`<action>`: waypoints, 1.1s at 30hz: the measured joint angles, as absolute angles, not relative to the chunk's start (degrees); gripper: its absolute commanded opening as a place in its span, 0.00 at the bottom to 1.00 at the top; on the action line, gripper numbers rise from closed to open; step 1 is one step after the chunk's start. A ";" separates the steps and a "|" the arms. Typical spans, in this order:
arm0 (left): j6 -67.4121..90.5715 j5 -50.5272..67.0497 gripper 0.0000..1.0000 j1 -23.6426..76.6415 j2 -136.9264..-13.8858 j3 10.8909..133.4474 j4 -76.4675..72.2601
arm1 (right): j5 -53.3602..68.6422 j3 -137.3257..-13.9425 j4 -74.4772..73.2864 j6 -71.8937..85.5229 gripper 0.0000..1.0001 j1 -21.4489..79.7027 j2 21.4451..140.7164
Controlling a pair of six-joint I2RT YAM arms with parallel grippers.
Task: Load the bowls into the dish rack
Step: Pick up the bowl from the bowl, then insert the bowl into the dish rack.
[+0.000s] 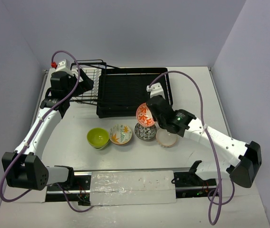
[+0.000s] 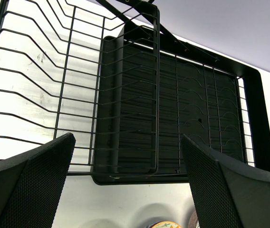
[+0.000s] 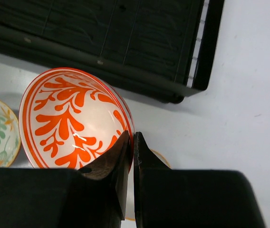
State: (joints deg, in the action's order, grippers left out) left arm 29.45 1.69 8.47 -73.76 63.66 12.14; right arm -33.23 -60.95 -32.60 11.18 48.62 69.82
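Observation:
My right gripper (image 1: 150,113) is shut on the rim of the red-orange patterned bowl (image 1: 144,114), holding it tilted high above the table in front of the dish rack (image 1: 125,90). In the right wrist view the fingers pinch the rim of the red-orange patterned bowl (image 3: 71,118) at its right side, the gripper (image 3: 131,137) closed on it. The lime green bowl (image 1: 98,137), the leaf-pattern bowl (image 1: 120,134) and the cream-pink bowl (image 1: 167,138) sit in a row on the table. My left gripper (image 1: 86,84) is open and empty over the wire basket (image 1: 88,78).
A dark patterned bowl (image 1: 145,131) sits in the row, right below the held bowl. The left wrist view shows the wire basket (image 2: 40,85) and the slatted tray (image 2: 192,109) between wide-open fingers (image 2: 30,185). Grey walls close in the table on three sides.

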 measured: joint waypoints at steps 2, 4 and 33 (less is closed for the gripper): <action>29.45 1.72 0.98 8.47 -73.76 63.66 12.14 | -34.52 -62.74 -32.12 9.41 0.00 48.64 69.97; 29.45 1.69 0.98 8.47 -73.76 63.66 12.14 | -35.97 -64.42 -31.59 7.62 0.00 48.64 70.54; 29.45 1.69 0.98 8.47 -73.65 63.68 12.32 | -38.04 -72.44 -3.68 -23.49 0.00 40.45 88.62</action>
